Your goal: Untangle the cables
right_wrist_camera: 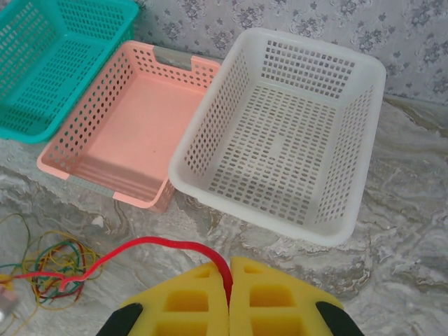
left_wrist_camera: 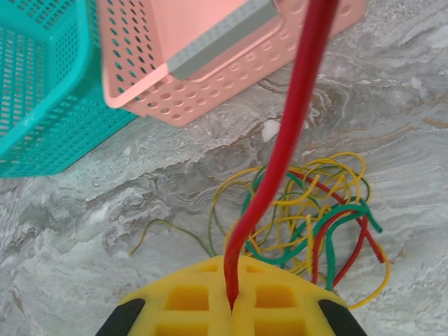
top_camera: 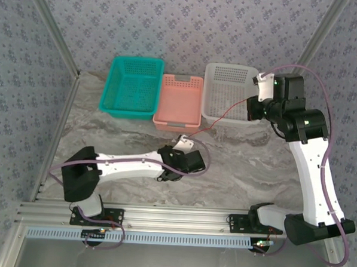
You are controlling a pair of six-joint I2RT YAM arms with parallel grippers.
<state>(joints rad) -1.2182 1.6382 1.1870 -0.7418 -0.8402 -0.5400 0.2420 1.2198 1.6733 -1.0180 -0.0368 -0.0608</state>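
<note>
Red cable point(left_wrist_camera: 294, 105), far end off-frame

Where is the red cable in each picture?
Top view: the red cable slants across the middle.
Left wrist view: it climbs from the bottom centre to the top edge.
Right wrist view: it curves left from the bottom centre.
Shared landmark: the pink basket.

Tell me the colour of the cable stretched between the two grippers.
Red. The cable shows best in the left wrist view.
</note>
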